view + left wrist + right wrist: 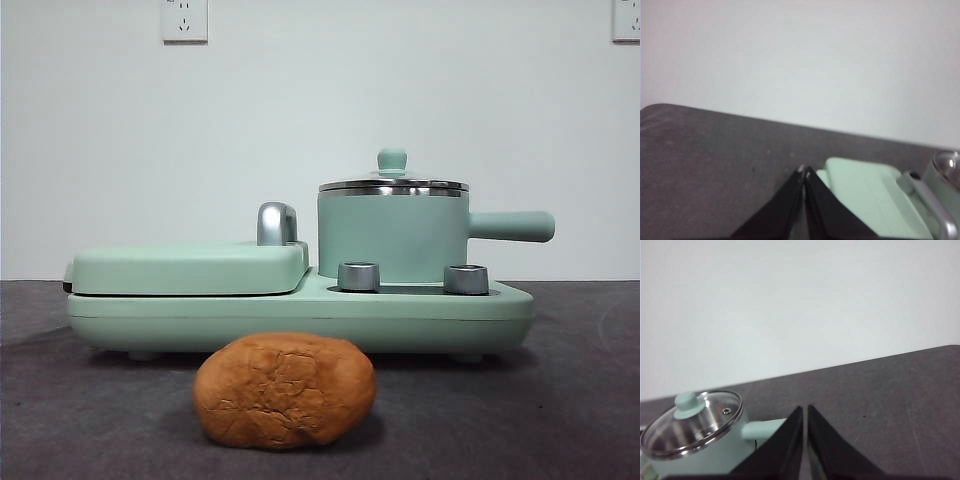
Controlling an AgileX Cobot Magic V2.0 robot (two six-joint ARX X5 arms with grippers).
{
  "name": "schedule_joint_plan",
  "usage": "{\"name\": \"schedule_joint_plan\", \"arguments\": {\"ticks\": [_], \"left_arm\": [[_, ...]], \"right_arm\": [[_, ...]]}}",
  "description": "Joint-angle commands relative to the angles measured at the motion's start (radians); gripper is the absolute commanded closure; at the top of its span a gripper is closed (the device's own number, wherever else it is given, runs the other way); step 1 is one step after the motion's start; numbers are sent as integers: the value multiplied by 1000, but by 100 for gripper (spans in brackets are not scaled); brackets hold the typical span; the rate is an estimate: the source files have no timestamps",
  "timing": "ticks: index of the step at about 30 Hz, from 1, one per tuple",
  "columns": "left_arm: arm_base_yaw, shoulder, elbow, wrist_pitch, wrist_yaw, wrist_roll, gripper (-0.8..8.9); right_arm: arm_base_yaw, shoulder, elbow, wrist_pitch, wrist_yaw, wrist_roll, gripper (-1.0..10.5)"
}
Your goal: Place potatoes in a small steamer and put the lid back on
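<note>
The orange-brown, cracked bread roll (285, 390) lies on the dark table in front of the green appliance. The mint-green small steamer (392, 238) stands on the appliance's right side, its straight handle pointing right. The glass lid (392, 183) with its green knob sits on the steamer, also seen as the lid (692, 424) in the right wrist view. My left gripper (804, 171) is shut and empty, raised off the appliance's griddle end. My right gripper (805, 409) is shut and empty, raised beside the steamer's handle side. Neither gripper shows in the front view.
The flat green griddle cover (190, 267) with a chrome handle (276, 223) occupies the appliance's left half. Two steel knobs (359, 276) stand on the base in front of the steamer. A white wall with sockets (184, 20) is behind.
</note>
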Motion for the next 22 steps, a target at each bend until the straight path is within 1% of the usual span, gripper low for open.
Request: {"name": "schedule_joint_plan", "arguments": {"ticks": [1, 3, 7, 10, 12, 13, 14, 16, 18, 19, 22], "left_arm": [[1, 85, 110, -66, 16, 113, 806], [1, 146, 179, -116, 42, 177, 806], [0, 261, 295, -193, 107, 301, 807], [-6, 337, 357, -224, 154, 379, 807], [-22, 385, 389, -227, 203, 432, 808], [-31, 404, 401, -227, 230, 466, 808], [-43, 427, 412, -227, 265, 518, 808], [-71, 463, 428, -230, 309, 627, 808], [-112, 499, 446, -246, 317, 745, 808], [-130, 512, 451, -248, 317, 769, 808], [-181, 541, 458, -245, 317, 765, 807]], "right_arm": [[1, 87, 92, -41, -27, -106, 935], [1, 148, 153, -74, -64, -164, 935], [1, 277, 271, -145, -165, -306, 935], [4, 365, 344, -202, -241, -434, 935], [15, 418, 384, -238, -272, -521, 935], [22, 438, 398, -253, -274, -552, 935], [32, 457, 411, -266, -274, -581, 935], [53, 487, 425, -276, -272, -628, 935], [78, 503, 425, -275, -271, -661, 935], [88, 508, 425, -275, -271, -673, 935], [109, 512, 425, -272, -271, -684, 934]]}}
